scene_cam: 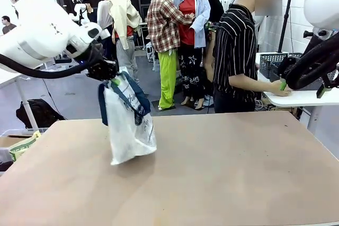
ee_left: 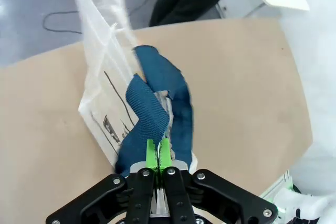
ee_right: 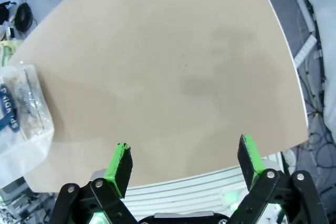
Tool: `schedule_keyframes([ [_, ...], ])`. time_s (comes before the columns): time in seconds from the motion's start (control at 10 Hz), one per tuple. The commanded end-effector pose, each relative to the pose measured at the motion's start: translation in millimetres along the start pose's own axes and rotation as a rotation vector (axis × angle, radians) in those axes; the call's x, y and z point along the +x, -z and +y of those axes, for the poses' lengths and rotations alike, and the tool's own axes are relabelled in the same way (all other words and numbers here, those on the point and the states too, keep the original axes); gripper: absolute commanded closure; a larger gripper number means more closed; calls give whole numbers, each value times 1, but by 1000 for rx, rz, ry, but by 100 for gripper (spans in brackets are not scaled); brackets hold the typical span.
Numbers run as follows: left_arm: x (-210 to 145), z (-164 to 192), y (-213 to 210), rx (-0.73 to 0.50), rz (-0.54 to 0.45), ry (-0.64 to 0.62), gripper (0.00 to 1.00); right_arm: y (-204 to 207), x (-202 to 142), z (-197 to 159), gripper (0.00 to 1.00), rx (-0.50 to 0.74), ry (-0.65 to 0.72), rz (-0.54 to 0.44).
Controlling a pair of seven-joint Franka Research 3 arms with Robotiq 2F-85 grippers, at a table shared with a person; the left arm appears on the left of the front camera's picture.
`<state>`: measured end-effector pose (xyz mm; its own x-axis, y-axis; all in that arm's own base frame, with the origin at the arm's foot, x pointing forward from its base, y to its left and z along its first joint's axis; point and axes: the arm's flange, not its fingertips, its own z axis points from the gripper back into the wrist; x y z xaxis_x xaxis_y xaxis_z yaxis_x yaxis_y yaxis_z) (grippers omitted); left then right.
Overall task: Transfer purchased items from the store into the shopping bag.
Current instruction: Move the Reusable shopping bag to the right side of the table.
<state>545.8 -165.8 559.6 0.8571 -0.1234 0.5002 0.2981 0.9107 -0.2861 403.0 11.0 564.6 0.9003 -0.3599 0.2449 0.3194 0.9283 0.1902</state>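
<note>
The left gripper (scene_cam: 112, 79) has its pads (ee_left: 152, 153) pinched tight on the navy handles (ee_left: 157, 103) of the bag (scene_cam: 127, 125), and the bag hangs straight down from the fingers, long axis upright, its bottom just clear of the table (scene_cam: 212, 173) at the left side. From the left wrist camera the bag runs away from the fingertips, its whitish body (ee_left: 107, 93) slack and the mouth bunched by the straps (not much of an opening as it hangs, I'd say).

The right gripper (ee_right: 184, 158) stands with its fingers spread wide and nothing between them, up at the right edge, well apart from the bag; from its own camera the bag (ee_right: 23, 114) sits far off to the side across bare tabletop.

The basket (scene_cam: 274, 63) is on the side table beyond the person, nearer the right arm. I judge any item has to travel across the table leftward to reach the bag, so the right arm looks the likelier carrier.
</note>
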Motion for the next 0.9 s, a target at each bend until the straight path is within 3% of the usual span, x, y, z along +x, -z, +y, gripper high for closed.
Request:
schedule_keyframes([
  [0.0,10,15,-32,100,-80,-65,100,1,3,1,0,-4,-15,5],
  [0.3,14,61,-74,242,-149,-229,100,1,3,1,0,-4,-15,5],
  [0.8,-30,143,-131,373,-169,-371,100,1,3,1,0,-4,-15,5],
])
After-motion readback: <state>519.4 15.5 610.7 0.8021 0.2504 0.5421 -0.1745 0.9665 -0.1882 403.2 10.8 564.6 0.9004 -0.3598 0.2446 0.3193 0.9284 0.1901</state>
